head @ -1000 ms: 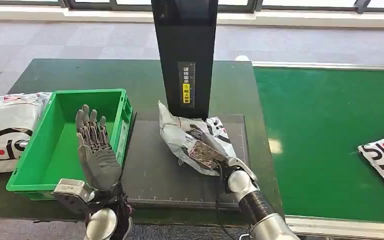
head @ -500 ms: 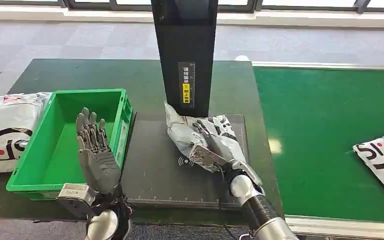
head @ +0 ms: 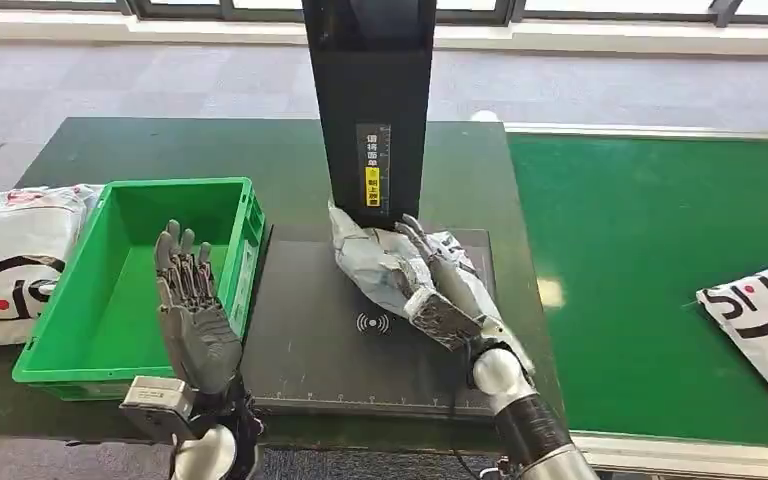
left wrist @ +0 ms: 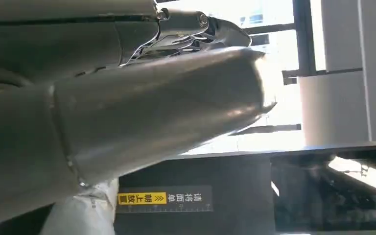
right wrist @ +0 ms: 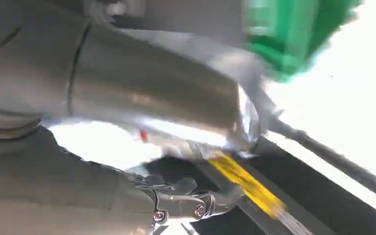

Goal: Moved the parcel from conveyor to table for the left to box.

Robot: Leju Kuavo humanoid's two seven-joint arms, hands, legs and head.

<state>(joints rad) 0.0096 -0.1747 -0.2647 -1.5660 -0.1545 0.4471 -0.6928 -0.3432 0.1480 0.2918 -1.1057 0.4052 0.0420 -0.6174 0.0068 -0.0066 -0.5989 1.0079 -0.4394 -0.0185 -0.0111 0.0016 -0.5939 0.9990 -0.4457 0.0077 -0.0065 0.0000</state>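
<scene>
Two silver arms, left hand (head: 192, 305) in grey with darker ribbed fingers, a small silver box mounted at its wrist, right hand (head: 440, 290) grey, a white ball joint and black ribbed sleeve behind it

A parcel sorting station in a logistics hall

We see a green conveyor (head: 660, 280) next to a dark worktop (head: 160, 150), and white printed parcel bags (head: 10, 260) lie on both. On the worktop stand a green plastic crate (head: 110, 340), a black scanning pad (head: 340, 350) with a wireless symbol, and a black post (head: 372, 110) with a yellow warning label. Behind are grey carpet tiles (head: 110, 80) and large windows.
</scene>
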